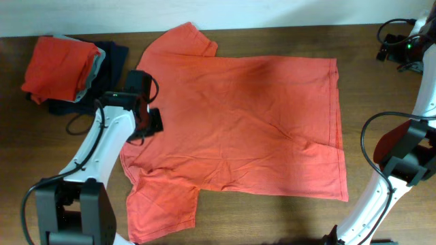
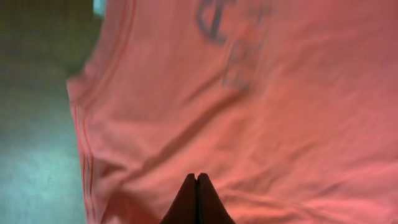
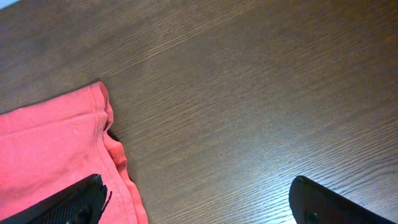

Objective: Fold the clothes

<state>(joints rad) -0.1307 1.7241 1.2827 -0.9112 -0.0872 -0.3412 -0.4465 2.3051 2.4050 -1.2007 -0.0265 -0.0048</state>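
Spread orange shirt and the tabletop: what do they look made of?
Orange shirt: soft knit fabric, probably cotton jersey, matte. It lies in shallow wrinkles, its edges are stitched hems, and dark lettering shows only faintly, as if through the cloth.
Tabletop: dark brown wood or wood-look laminate, low sheen. Fine straight grain lines run across it; the pictures cannot tell veneer from print.

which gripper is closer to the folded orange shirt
Left. The left gripper is over the spread shirt near the folded orange shirt; the right gripper is past its far hem.
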